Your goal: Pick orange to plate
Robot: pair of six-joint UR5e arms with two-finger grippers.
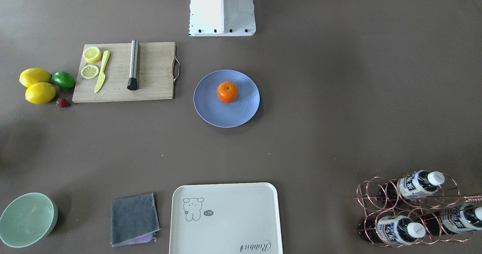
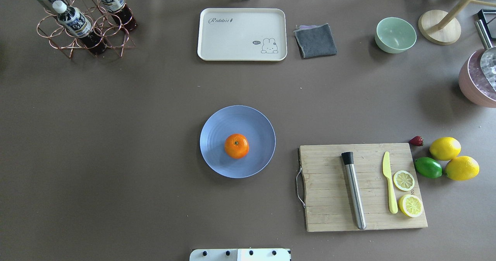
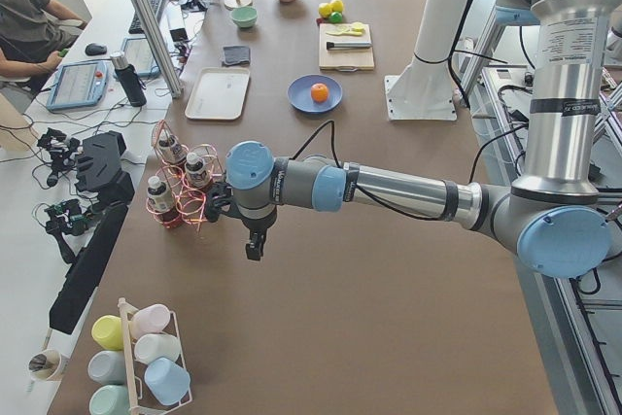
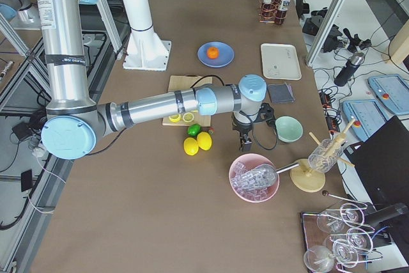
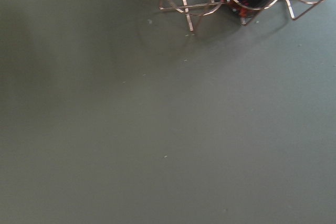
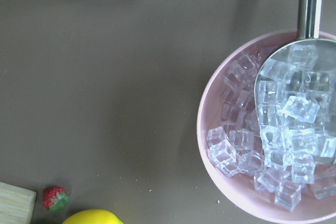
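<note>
Nearest, 2 arms hang over the tabletop [image 2: 116,137]. At its middle sits the plate [image 2: 217,137], the orange [image 2: 236,146] resting on it. Well away, the left gripper [image 3: 254,246] and right gripper [image 4: 245,144] hover; whether their fingers are parted cannot be told.

orange [image 2: 236,146] stem-up, centred on lavender plate [image 2: 217,129]

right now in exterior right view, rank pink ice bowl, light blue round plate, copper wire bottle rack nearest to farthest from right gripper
1. pink ice bowl, beside the right gripper
2. light blue round plate, mid-table
3. copper wire bottle rack, far end
</note>
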